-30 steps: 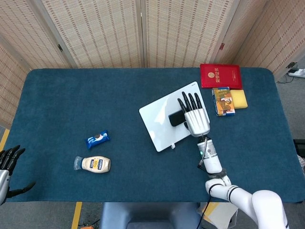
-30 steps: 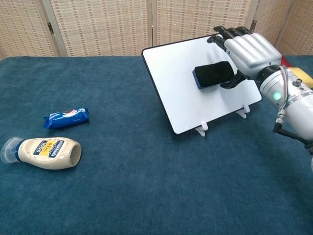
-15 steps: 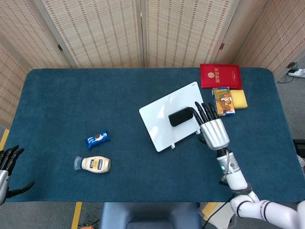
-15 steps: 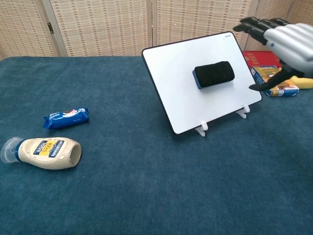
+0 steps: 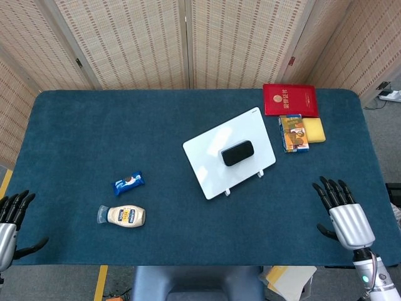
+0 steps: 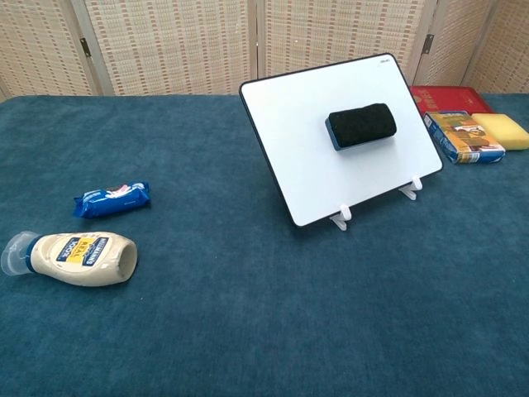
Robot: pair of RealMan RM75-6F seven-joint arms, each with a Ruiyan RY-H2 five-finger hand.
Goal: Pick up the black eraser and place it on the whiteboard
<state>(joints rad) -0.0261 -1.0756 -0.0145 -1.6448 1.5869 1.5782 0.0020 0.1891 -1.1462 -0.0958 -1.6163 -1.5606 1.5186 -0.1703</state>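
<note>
A: What moved since 1 s ago?

B: The right hand (image 5: 343,216) left the tilted white rectangular whiteboard (image 5: 207,157) and came back to the near right edge of the dark blue cloth table (image 5: 94,125). It holds nothing, fingers apart. The black soft block eraser (image 5: 237,153) stayed on the board.

A: And the left hand (image 5: 11,216)?

B: Near left corner, also empty, fingers spread, approx. same place as before.

A: Where is the eraser w.r.t. the hands?

B: Far and left from the right hand, well apart. The right one is nearer; the left is across the whole table.

A: Its long axis?

B: Left-right, the right end a bit higher, parallel with the board's edge. It sits near the middle of the board, not touching the small white feet (image 6: 340,217).

A: So the task?

B: I judge it done; no more move seems needed.
</note>
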